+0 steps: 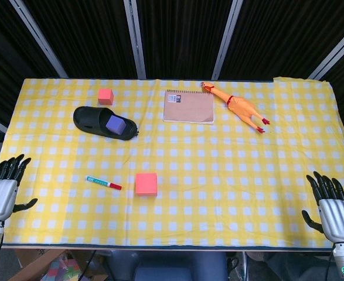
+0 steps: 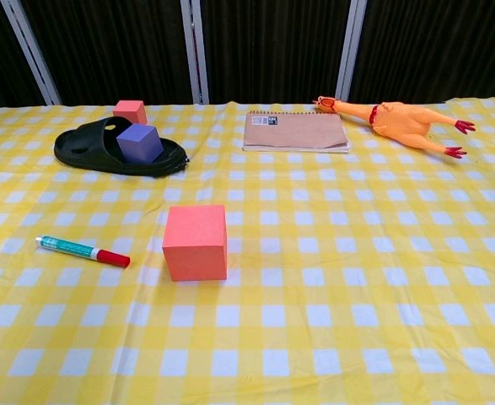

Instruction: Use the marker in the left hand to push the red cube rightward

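The left hand (image 1: 2, 190) is seen at the left edge of the bench (image 1: 230, 175), its fingers spread and nothing held in it. The marker (image 1: 104, 183) is laid flat on the yellow checked cloth, well to the right of that hand and apart from it, with its red cap turned toward the red cube (image 1: 146, 184). The cube is set just right of the marker's capped end, a narrow gap being left between them, near the front middle of the bench.

Farther back on the left, a black slipper (image 1: 95, 122) is placed with a purple block (image 1: 115, 124) resting inside it, and a smaller red cube (image 1: 105, 96) is found just behind the slipper. A brown spiral notebook (image 1: 188, 106) is laid at the back centre, and a rubber chicken (image 1: 237, 107) is stretched out just to its right.

The right hand (image 1: 334, 209) is held at the bench's right front corner, fingers spread and empty, well apart from the red cube.
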Controlling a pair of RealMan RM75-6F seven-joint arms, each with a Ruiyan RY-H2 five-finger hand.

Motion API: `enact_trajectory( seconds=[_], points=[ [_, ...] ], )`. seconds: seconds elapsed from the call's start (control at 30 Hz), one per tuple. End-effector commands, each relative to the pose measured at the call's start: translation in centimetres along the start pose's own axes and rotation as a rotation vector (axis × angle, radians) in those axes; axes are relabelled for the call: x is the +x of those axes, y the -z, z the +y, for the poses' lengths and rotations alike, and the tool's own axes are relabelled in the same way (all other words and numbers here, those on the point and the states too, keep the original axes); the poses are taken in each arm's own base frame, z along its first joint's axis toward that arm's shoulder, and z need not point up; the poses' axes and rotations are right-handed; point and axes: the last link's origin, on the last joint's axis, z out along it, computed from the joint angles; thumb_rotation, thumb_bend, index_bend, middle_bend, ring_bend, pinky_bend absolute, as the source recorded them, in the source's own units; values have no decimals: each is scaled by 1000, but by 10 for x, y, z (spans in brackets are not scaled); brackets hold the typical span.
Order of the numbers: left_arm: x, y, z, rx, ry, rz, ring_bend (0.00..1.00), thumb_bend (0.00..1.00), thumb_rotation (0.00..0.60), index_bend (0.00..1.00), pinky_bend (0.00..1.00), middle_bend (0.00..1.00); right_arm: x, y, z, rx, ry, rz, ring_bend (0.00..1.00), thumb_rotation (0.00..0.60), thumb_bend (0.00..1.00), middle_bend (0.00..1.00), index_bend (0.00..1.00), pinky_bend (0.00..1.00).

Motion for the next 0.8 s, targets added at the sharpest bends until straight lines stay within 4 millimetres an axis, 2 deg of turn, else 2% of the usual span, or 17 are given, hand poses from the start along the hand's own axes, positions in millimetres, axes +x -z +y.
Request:
enact_trajectory(
  seconds=[0.03,0.27,0.37,0.5,0.6,0.8],
  points=[
    [0,0,0,-1,0,0,0,63,600,0,17,0,0,0,0,-1,0,0,0,600,377,0,0,0],
    [-1,0,2,-5,-13,-12,0,63,600,5,18,0,1,1,0,0,0,4,0,600,378,0,0,0],
    [-2,-4,5,-13,-28,-27,0,64,600,97,61,0,0,1,0,-1,1,5,0,600,377,0,0,0],
    [-12,-29,24,-52,-39,-108,2,117,600,279,117,55,-1,0,0,-1,1,3,0,600,378,0,0,0],
    [-18,-46,37,-74,-70,-140,14,171,600,370,136,97,0,0,0,-1,-6,5,0,600,377,0,0,0],
    [-36,-75,65,-120,-107,-167,15,211,600,396,136,104,0,0,0,2,-7,6,0,600,378,0,0,0]
  ],
)
